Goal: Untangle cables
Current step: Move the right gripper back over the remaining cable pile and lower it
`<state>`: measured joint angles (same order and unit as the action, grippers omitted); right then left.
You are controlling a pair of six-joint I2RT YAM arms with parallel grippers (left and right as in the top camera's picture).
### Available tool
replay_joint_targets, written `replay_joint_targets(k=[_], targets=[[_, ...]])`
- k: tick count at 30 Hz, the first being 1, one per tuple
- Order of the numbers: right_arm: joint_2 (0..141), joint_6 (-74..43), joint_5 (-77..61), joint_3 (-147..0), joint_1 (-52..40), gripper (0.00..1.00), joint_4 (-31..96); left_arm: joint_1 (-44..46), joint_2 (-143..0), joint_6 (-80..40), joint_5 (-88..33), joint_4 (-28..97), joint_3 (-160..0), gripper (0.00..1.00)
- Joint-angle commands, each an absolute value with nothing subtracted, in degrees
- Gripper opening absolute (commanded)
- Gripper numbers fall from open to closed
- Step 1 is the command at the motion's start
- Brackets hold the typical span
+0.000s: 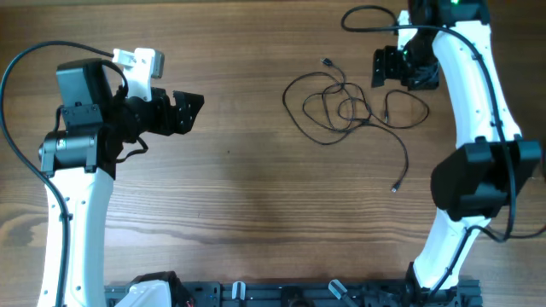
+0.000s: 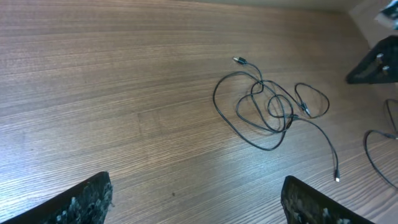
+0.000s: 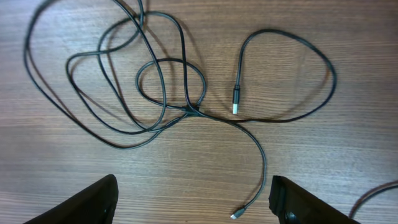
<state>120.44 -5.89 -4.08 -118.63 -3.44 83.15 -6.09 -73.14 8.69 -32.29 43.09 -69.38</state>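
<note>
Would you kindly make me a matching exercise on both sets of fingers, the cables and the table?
1 left fingers
2 right fingers
3 cables
4 table

A brown wood
B open, close by the tangle
C black, looped together
D open, far from the tangle

Pairs: 1-D, 2-B, 3-C, 4-A

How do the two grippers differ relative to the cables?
The left gripper sits far from the cables, over bare table; the right gripper is close beside them. The left gripper's view takes in all of them; the right gripper's shows only part, close up. Both are open and empty.
</note>
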Motion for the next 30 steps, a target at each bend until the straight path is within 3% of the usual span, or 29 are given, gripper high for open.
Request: replay_joint_targets(k=[1, 30], targets=[[124.5, -3.4, -5.5, -118.7, -3.4, 0.80, 83.4, -5.8, -73.2, 8.8, -33.5, 42.9, -70.2, 0.88], [134.0, -4.7, -5.8, -118.5, -7.7, 0.77, 83.0, -5.8, -73.2, 8.5, -32.4, 44.5, -70.2, 0.85]])
